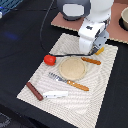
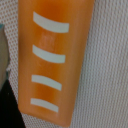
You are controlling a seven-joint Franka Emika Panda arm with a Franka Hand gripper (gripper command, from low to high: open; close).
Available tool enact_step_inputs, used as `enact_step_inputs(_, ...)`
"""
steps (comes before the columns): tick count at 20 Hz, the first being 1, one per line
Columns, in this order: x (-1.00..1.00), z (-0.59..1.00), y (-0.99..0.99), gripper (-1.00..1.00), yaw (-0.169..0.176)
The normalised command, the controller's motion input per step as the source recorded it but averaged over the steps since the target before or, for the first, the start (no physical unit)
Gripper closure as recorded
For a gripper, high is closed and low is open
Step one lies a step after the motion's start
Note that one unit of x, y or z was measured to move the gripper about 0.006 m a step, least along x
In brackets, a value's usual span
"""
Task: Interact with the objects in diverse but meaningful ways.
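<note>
Hovering low over the yellow-orange bread block (image 1: 99, 50) at the placemat's (image 1: 30, 90) far edge, fingers (image 1: 94, 50) hidden behind the arm, can't tell if clenched. The wrist view fills with the block (image 2: 50, 60), white ridges up. Tan plate (image 1: 72, 68) mid-mat, tomato (image 1: 49, 59) just beside it, fork (image 1: 68, 81) on the plate's near edge.

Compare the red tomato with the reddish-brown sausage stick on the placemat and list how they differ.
The red round tomato is bright red and ball-shaped; the reddish-brown sausage stick is darker and long and thin. The tomato sits at the mat's edge beside the tan round plate; the sausage stick lies diagonally near the mat's near corner, close to the white flat piece. Both lie clear of the end effector.
</note>
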Motion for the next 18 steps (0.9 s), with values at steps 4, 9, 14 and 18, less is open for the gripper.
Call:
enact_step_inputs(4,0.20,0.00,0.49,-1.00,0.000)
enact_step_inputs(9,0.19,0.00,0.46,-1.00,0.000)
enact_step_inputs(14,0.23,0.00,0.36,-1.00,-0.004)
enact_step_inputs(18,0.17,-0.06,0.04,-1.00,-0.039)
